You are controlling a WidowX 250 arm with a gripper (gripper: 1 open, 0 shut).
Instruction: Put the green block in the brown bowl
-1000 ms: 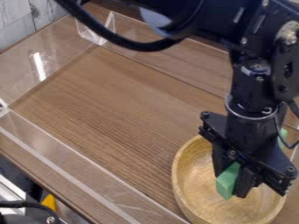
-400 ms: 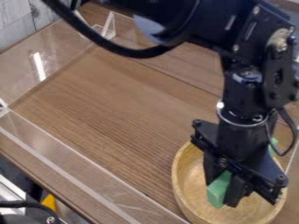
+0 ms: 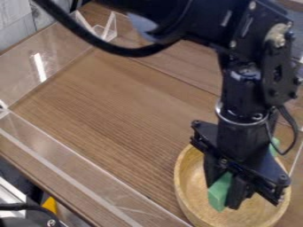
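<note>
**Fingers clamped on green block over bowl**

Black fingers [image 3: 236, 177] of the black gripper [image 3: 229, 193], pointing down, are clamped on the slim matte green block [image 3: 221, 192]. It hangs upright inside the large round light-brown wooden bowl [image 3: 190, 197], which sits on the wood-grain tabletop [image 3: 106, 106].

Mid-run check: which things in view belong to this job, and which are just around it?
Part of the job:
- green block, held in the gripper, jaws shut on it
- brown bowl, directly under the block

Just around:
- wooden table
- clear plastic wall along the table's edges
</note>
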